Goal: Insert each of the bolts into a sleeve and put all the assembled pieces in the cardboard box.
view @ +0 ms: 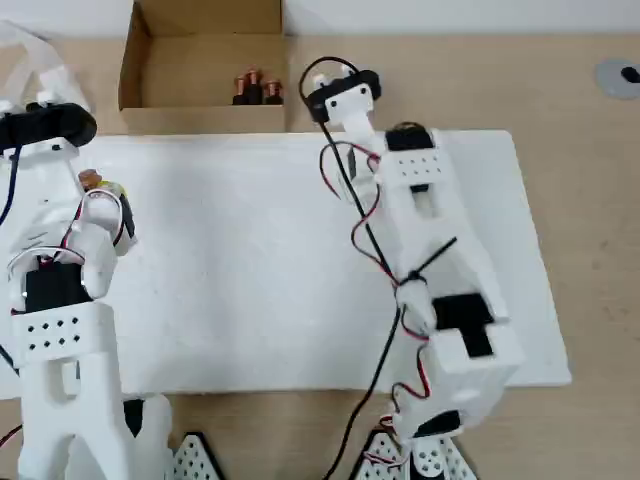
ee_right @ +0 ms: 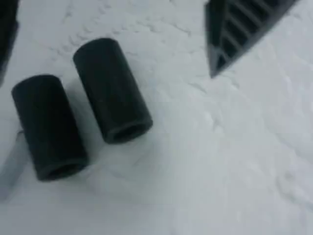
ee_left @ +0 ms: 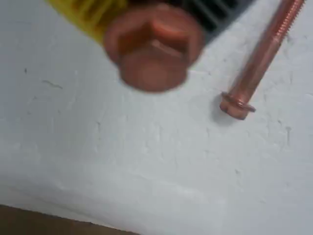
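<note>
1. Presently, from above: the box sits at the far side of the table, just beyond the white mat. Three assembled pieces stand together inside it, toward its near wall, copper heads up.
2. The left gripper hangs over the mat's left edge. From above, all I can make out at its tip is a spot of copper and a bit of yellow.
3. The left wrist view gives the detail. The fingers pinch the held bolt, with a yellow finger on one side and a black finger on the other. The hex head faces the camera and hides the shank.
4. The same view shows a loose bolt lying flat on the mat, near the held bolt but apart from it. The mat's edge and a strip of brown table are close by.
5. From above, the right arm stretches up the mat with its wrist near the box's right corner. Its body covers the mat beneath it.
6. The right wrist view shows that patch of mat. A first sleeve and a second sleeve, both black, lie on their sides, side by side and roughly parallel. There is a narrow gap between them, and their open ends face the camera.
7. The right gripper has its fingers spread, gripping nothing. A ribbed finger is on one side and a dark edge on the other. I cannot tell whether the tips reach down to the sleeves.
</note>
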Robot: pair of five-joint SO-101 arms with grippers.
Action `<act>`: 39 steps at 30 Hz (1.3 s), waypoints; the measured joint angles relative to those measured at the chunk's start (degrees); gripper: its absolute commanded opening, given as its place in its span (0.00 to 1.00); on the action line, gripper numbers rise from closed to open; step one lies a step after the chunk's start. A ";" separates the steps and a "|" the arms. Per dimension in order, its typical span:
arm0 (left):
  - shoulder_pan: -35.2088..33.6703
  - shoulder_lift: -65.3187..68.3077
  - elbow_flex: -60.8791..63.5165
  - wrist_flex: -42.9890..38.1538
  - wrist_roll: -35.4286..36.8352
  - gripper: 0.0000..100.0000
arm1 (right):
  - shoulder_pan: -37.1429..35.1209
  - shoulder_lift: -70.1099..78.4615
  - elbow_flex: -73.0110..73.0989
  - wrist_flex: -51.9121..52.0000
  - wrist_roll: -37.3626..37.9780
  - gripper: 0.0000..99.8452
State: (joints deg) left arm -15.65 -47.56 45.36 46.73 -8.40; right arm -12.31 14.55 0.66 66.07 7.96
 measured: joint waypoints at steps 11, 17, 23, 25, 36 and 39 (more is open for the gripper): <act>0.00 0.00 0.09 0.00 -1.76 0.01 | 0.00 17.58 -25.14 24.97 13.80 0.31; 0.00 0.00 0.09 0.00 -1.76 0.01 | 0.00 25.85 -38.33 31.56 18.73 0.31; 0.00 0.00 0.09 0.00 -1.76 0.01 | 0.00 32.09 -45.45 34.90 19.08 0.31; 0.00 0.00 0.09 0.00 -1.93 0.01 | 0.00 32.97 -45.63 34.99 19.08 0.31; 0.00 0.00 0.09 0.00 -2.20 0.01 | 0.00 35.87 -45.63 34.99 19.08 0.31; 0.00 0.00 0.09 0.00 -2.20 0.01 | 0.00 36.84 -46.51 35.16 19.08 0.31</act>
State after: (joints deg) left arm -15.65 -47.56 45.45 46.73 -10.59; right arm -12.31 51.38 -45.85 101.23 27.03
